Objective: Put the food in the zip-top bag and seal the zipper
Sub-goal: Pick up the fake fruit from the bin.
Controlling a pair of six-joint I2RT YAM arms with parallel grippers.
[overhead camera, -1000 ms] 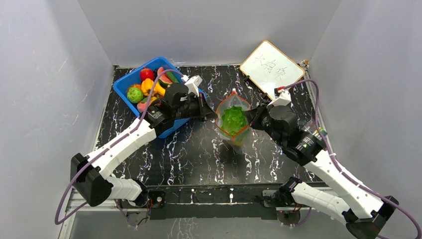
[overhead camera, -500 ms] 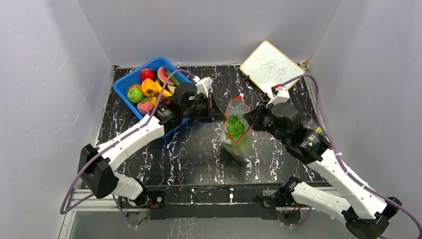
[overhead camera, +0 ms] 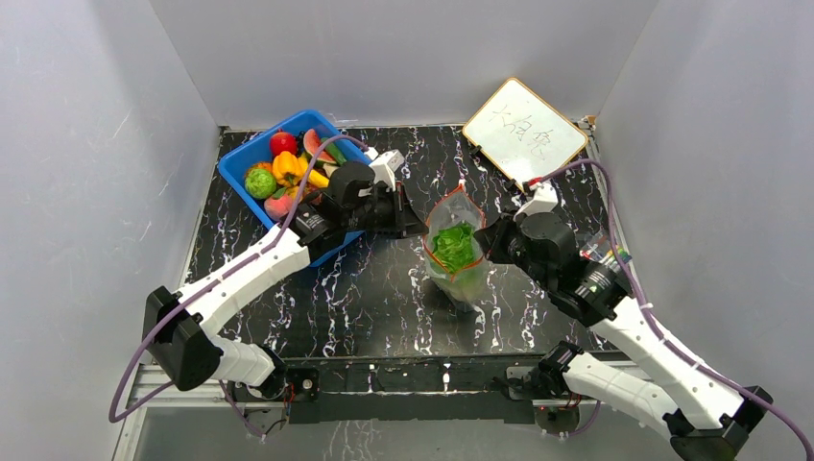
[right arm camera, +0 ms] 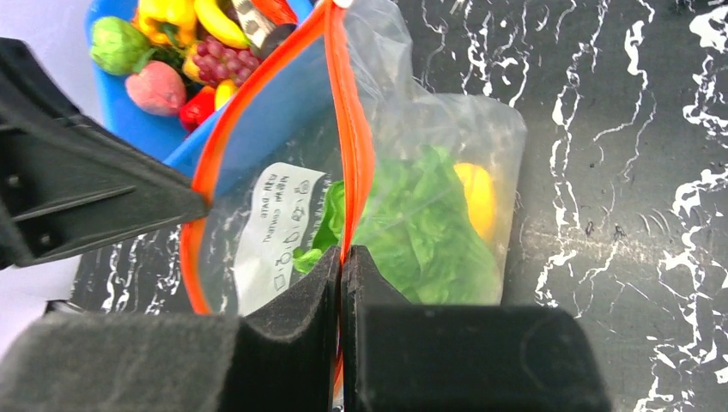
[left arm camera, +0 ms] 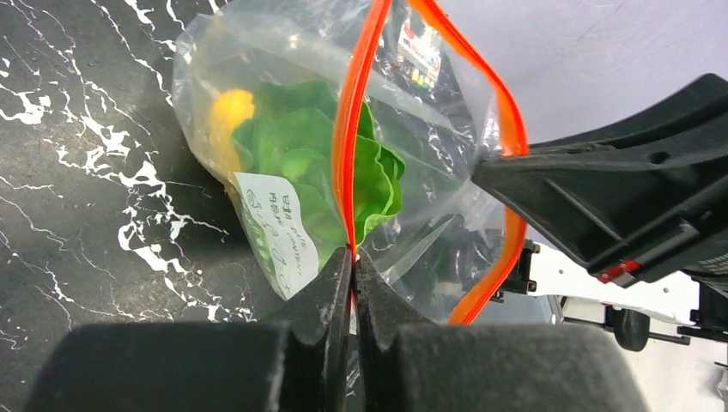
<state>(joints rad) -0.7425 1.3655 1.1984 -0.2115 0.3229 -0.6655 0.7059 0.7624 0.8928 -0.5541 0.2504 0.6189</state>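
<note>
**Bag held open at the mouth, lettuce inside**

The black marbled table (overhead camera: 384, 298) carries everything. At its far left stands the blue bin (overhead camera: 233, 165), loaded with loose toy fruits and vegetables (overhead camera: 283, 171). A whiteboard (overhead camera: 524, 130) lies at the far right corner, well apart from the bin.

The zip-top bag (overhead camera: 451, 209) hangs mid-table, just right of the bin and between my two arms, mouth upward. From the overhead view I cannot tell whether its bottom rests on the table.

The left gripper (left arm camera: 352, 257) comes in from the bin side. Its fingers are pinched fully together on the bag's rim, nipping one run of the zipper (left arm camera: 348, 154). The right gripper (right arm camera: 342, 257) comes in from the opposite side. It too is clamped tight, its fingers closed on the other run of the orange strip. Between the two pinches the strips bow apart, so the mouth stands open and unsealed.

Inside the bag sits a green lettuce (overhead camera: 454, 245), which fills most of the lower half. A white printed label (left arm camera: 275, 232) is on the bag wall on the left gripper's side, just under the strip. A small yellow food piece (right arm camera: 476, 197) lies against the lettuce, deep in the bag. I cannot make out what it is.
</note>
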